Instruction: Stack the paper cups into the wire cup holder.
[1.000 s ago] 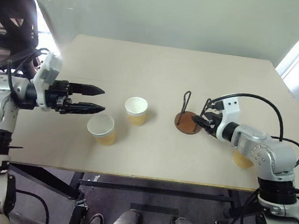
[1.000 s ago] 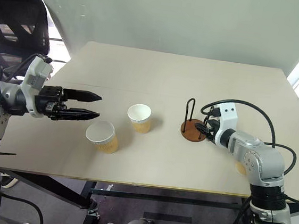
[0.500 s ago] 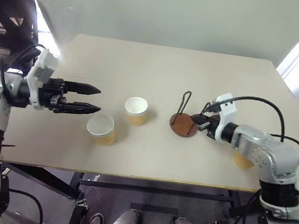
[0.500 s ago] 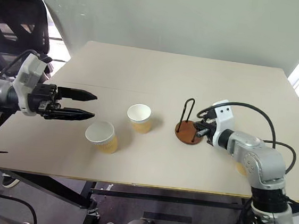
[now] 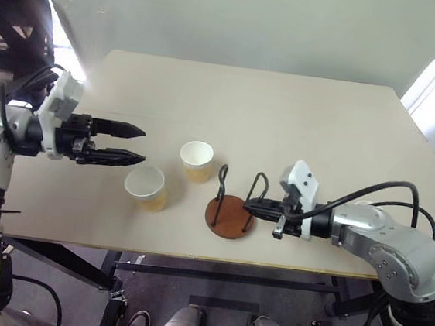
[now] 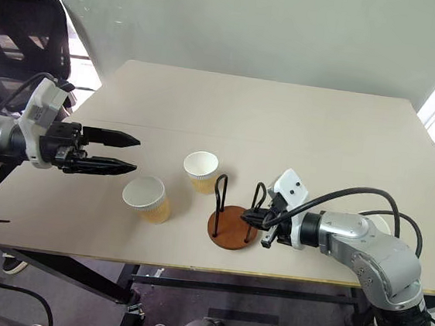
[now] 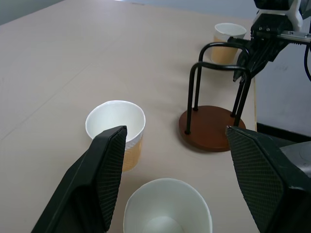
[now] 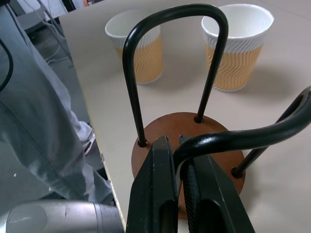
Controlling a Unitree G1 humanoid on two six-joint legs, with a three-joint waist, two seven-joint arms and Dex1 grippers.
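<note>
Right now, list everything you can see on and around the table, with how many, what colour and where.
paper cups: three, tan-orange with white insides; two upright left of centre, the third at the table's right side.
wire cup holder: one, reddish-brown disc with two dark wire loops, near the front edge, right of the two cups, holding no cup.
table: one, beige.
office chair: one, black, far left behind the table.
left gripper: black fingers open, hovering beside the nearer cup.
right gripper: black fingers shut on one wire loop.
</note>
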